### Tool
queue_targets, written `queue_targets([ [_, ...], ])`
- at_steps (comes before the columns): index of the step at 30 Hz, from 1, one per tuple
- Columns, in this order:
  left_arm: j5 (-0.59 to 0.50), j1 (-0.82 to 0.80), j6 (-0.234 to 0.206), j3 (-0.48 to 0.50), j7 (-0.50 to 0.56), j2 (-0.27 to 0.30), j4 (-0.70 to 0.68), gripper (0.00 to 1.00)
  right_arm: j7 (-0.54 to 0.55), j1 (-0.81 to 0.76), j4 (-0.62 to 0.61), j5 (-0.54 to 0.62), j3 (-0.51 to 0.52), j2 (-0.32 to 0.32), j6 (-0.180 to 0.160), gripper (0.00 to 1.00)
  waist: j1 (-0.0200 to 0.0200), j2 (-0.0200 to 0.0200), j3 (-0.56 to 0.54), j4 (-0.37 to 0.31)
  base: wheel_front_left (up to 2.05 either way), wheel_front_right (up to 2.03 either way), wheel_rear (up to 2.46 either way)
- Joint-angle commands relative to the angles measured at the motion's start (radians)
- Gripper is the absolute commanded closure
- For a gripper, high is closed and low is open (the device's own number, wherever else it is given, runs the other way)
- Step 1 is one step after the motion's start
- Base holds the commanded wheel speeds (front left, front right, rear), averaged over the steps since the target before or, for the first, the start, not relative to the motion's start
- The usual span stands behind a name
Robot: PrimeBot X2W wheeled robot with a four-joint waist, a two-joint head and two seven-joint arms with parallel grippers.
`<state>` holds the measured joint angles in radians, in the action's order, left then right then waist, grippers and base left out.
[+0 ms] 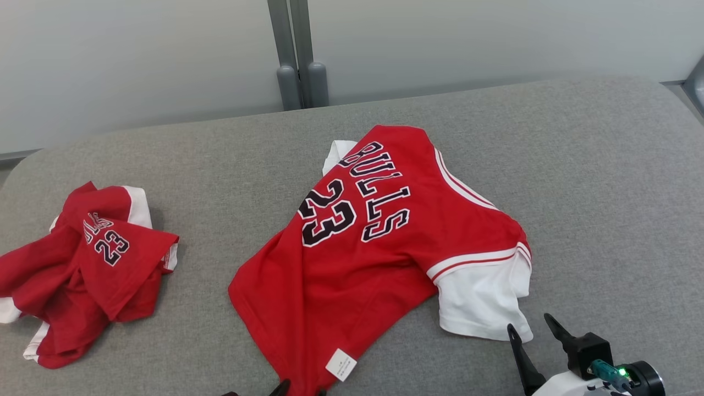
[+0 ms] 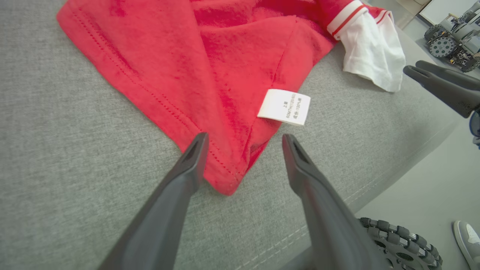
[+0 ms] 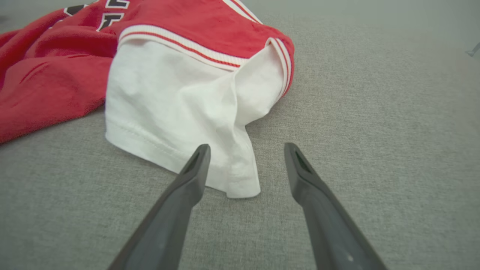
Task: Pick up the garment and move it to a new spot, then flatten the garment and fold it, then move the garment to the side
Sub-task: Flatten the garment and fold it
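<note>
Left gripper (image 2: 244, 137): fingers spread wide and gripping nothing. They straddle the near hem corner of the garment, with one tip over the stitched hem (whether it touches the cloth cannot be told).
Right gripper (image 3: 246, 146): also spread and empty, with its tips at the loose lower corner of the white sleeve (image 3: 168, 112).
Garment (image 1: 374, 258): a red jersey with white sleeves, lying near the middle of the surface with "BULLS 23" facing up. It is partly spread out and creased down its length.
Care label (image 2: 284, 107): a white tag at the jersey's edge, just beyond the left fingertips.
Surface (image 1: 605, 192): a grey fabric pad under everything.
Second jersey (image 1: 93, 264): the same red and white, crumpled in a heap on the robot's left, well apart from the garment.
Floor past the pad's edge: a knobbly wheel (image 2: 397, 240) and a pale shoe (image 2: 467, 236).
</note>
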<state>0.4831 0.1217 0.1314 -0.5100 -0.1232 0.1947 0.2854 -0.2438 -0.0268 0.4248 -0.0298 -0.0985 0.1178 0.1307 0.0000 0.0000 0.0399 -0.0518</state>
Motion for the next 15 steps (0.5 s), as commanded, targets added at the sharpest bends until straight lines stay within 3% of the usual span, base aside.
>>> queue_targets([
  [1,0.006,-0.022,-0.001,-0.008,0.002,0.011,0.009,0.0,0.003,0.027,0.023,-0.006,-0.004,0.003,0.0,0.0,0.0,0.0,0.011,0.001,0.0,0.0,0.0],
  [13,0.063,-0.097,-0.002,-0.074,0.014,0.022,0.122,0.0,0.05,0.192,0.223,-0.043,-0.088,0.009,0.0,0.0,0.0,0.0,0.058,-0.01,0.0,0.0,0.0],
  [14,0.068,-0.104,-0.002,-0.077,0.015,0.019,0.138,0.55,0.064,0.202,0.242,-0.051,-0.1,0.008,0.0,0.11,0.0,0.0,0.059,-0.011,0.0,0.0,0.0],
  [15,0.071,-0.115,-0.002,-0.089,0.013,0.017,0.155,0.87,0.075,0.214,0.26,-0.062,-0.117,0.01,0.0,0.67,0.0,0.0,0.059,-0.011,0.0,0.0,0.0],
])
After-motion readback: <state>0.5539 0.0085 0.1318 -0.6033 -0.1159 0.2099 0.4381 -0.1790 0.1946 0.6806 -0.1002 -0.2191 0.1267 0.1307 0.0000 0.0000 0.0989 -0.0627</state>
